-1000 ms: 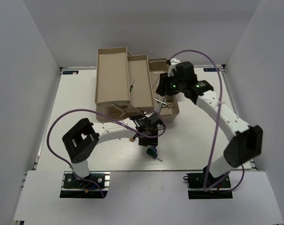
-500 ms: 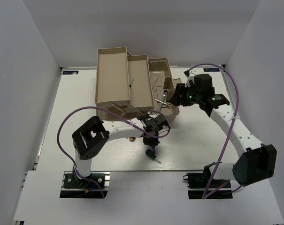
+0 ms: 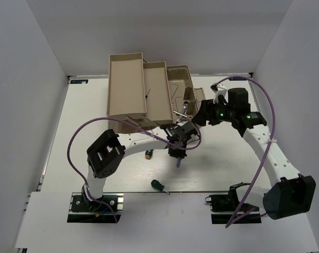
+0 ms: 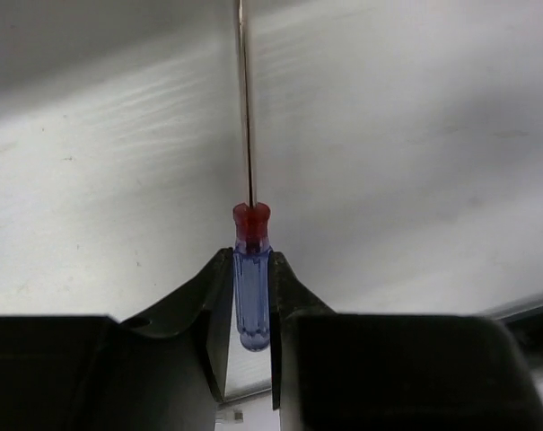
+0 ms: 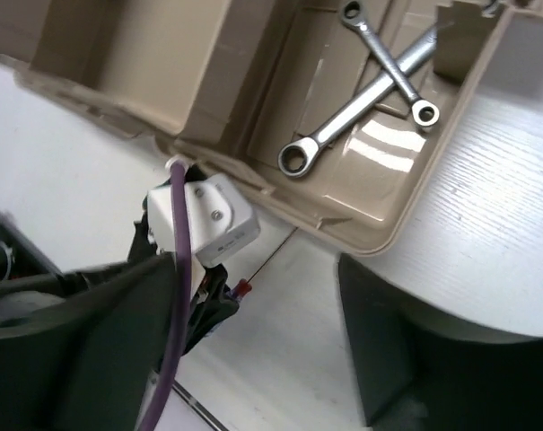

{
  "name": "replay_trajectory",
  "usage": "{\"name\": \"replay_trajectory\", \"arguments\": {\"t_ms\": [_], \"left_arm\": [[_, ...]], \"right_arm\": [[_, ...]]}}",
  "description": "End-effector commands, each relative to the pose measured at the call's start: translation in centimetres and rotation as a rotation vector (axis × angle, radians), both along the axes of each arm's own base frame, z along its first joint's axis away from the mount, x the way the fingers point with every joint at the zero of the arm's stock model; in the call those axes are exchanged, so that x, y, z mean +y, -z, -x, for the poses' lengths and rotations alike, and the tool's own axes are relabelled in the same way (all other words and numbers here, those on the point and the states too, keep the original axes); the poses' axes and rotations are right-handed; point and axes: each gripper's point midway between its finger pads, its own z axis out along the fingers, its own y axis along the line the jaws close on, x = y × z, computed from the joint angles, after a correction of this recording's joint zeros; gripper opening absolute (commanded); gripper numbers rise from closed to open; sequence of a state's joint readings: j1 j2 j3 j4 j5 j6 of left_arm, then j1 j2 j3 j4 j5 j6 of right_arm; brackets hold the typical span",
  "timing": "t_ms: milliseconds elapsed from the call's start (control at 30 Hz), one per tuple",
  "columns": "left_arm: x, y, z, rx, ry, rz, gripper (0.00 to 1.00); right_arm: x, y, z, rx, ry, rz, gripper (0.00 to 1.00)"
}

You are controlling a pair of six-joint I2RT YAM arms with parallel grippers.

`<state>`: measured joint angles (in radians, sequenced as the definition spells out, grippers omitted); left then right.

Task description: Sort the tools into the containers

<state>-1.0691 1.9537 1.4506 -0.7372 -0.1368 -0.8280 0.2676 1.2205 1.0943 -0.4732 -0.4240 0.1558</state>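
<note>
My left gripper [image 4: 250,262] is shut on the handle of a thin purple screwdriver [image 4: 251,310] with a red collar, its shaft pointing away over the white table. From above, this gripper [image 3: 178,149] sits just in front of the beige toolbox [image 3: 193,128]. A stubby green-handled screwdriver [image 3: 157,184] lies loose near the front edge. Two silver wrenches [image 5: 361,101] lie crossed in the toolbox's lower compartment [image 5: 406,202]. My right gripper [image 3: 203,113] hangs open by that compartment's right side, with nothing between its fingers [image 5: 406,350].
Two long beige trays [image 3: 126,108] fold out side by side at the back, one with a thin dark tool [image 3: 148,95] in it. A small orange-tipped object [image 3: 147,155] lies left of the left gripper. The left arm's purple cable [image 5: 174,269] crosses the right wrist view.
The left gripper has shut on the purple screwdriver and moved back toward the toolbox. The green screwdriver now lies nearer the front. The right gripper has opened wider and pulled back rightward.
</note>
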Motion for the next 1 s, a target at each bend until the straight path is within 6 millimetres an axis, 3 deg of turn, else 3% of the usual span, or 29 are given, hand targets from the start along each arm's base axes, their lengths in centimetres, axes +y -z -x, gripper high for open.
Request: {"name": "replay_trajectory", "arguments": {"t_ms": [0,67,100,167,200,333,467,633,767,833,967], "left_arm": [[-2.4,-6.8,-2.0,-0.127,0.053,0.11,0.0],[-2.4,-9.1,-2.3,-0.157,0.046,0.138,0.0],[-2.3,-11.1,-2.5,-0.191,0.049,0.171,0.0],[-1.4,-13.1,-2.6,-0.229,0.032,0.182,0.0],[-1.0,-15.2,-2.6,-0.26,0.025,0.22,0.0],[2.4,-19.1,-4.0,-0.374,-0.042,0.215,0.0],[3.8,-22.6,-5.4,-0.477,-0.084,0.219,0.0],[5.3,-25.2,-7.5,-0.561,-0.149,0.216,0.0],[8.2,-26.7,-10.8,-0.643,-0.278,0.183,0.0],[8.6,-27.2,-12.0,-0.665,-0.313,0.191,0.0],[9.8,-30.2,-14.2,-0.717,-0.362,0.218,0.0]], "right_arm": [[0.2,-1.5,2.0,-0.068,-0.108,-0.042,0.72],[-0.2,-1.7,2.4,-0.082,-0.105,-0.045,0.57],[-0.5,-2.1,2.3,-0.102,-0.098,-0.045,0.36],[-1.2,-2.7,2.3,-0.142,-0.073,-0.042,0.16],[-1.5,-2.8,2.2,-0.151,-0.06,-0.039,0.0],[-4.6,-3.6,0.4,-0.238,0.116,0.039,0.0],[-6.8,-4.8,-0.4,-0.287,0.225,0.081,0.0],[-6.7,-3.3,0.3,-0.239,0.195,0.09,0.0],[-6.2,-2.3,1.1,-0.221,0.126,0.099,0.0],[-6.1,-1.6,1.3,-0.209,0.109,0.106,0.0],[-6.2,-0.6,1.8,-0.193,0.077,0.136,0.0]]}}
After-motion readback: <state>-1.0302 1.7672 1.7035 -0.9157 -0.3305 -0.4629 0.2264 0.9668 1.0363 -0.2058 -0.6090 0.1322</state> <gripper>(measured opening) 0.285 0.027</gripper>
